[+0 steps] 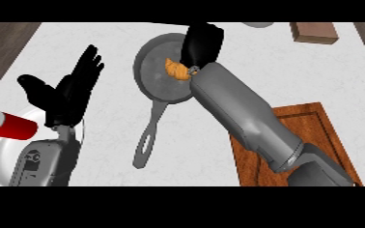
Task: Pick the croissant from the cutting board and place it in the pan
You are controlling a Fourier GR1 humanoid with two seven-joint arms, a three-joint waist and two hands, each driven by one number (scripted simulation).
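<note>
A golden-brown croissant (175, 69) shows over the grey pan (155, 79), close to the pan's right side. My right hand (200, 46) hangs above the pan with its fingers curled round the croissant, hiding part of it. The right forearm stretches from the lower right across the wooden cutting board (317, 128), which has nothing visible on its bare part. The pan's long handle points down toward me. My left hand (71, 89) rests at the left, fingers straight and raised, holding nothing.
A white plate (8, 149) with a red cylindrical object (16, 127) lies at the left edge under the left forearm. A brown block (314, 33) stands at the back right. A grey round object (258, 24) peeks in at the top edge.
</note>
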